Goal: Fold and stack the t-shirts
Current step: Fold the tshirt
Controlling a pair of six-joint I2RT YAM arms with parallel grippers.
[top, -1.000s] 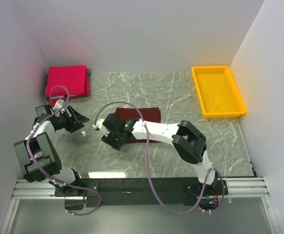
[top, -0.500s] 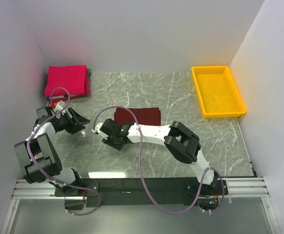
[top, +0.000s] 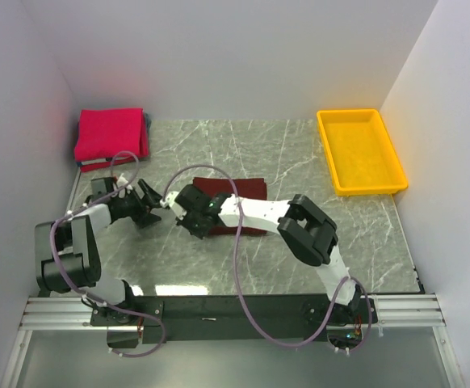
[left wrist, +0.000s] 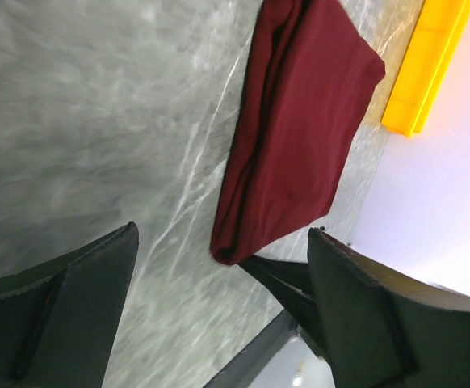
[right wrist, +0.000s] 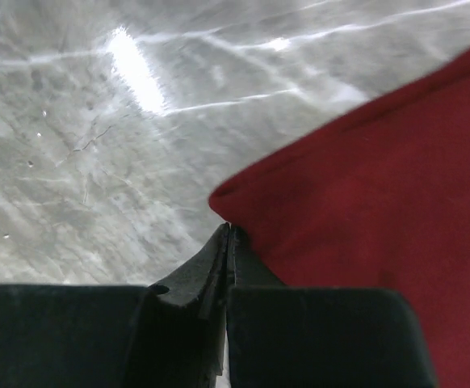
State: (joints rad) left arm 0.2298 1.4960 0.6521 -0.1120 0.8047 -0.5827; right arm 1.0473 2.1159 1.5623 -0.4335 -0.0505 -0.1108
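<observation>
The dark maroon t-shirt (top: pixel 239 192) lies folded flat on the marble table (top: pixel 283 263), mid-table. My right gripper (top: pixel 195 226) is shut, its tips touching the shirt's near left corner (right wrist: pixel 380 202). No cloth shows between the shut jaws in the right wrist view (right wrist: pixel 228 230). My left gripper (top: pixel 156 206) is open and empty just left of that corner. In the left wrist view (left wrist: pixel 221 242) it faces the maroon shirt (left wrist: pixel 300 121) and the right gripper's dark fingers (left wrist: pixel 283 283). The bright pinkish-red t-shirt (top: pixel 110 133) lies folded at the back left corner.
A yellow plastic tray (top: pixel 360 149) stands at the back right, also seen in the left wrist view (left wrist: pixel 425 65). White walls enclose the table on three sides. A darker cloth edge (top: pixel 146 123) shows beside the pinkish-red shirt.
My left gripper has moved right, toward the maroon shirt's left edge. My right gripper swung out to the left and came back to the shirt's near left corner.
</observation>
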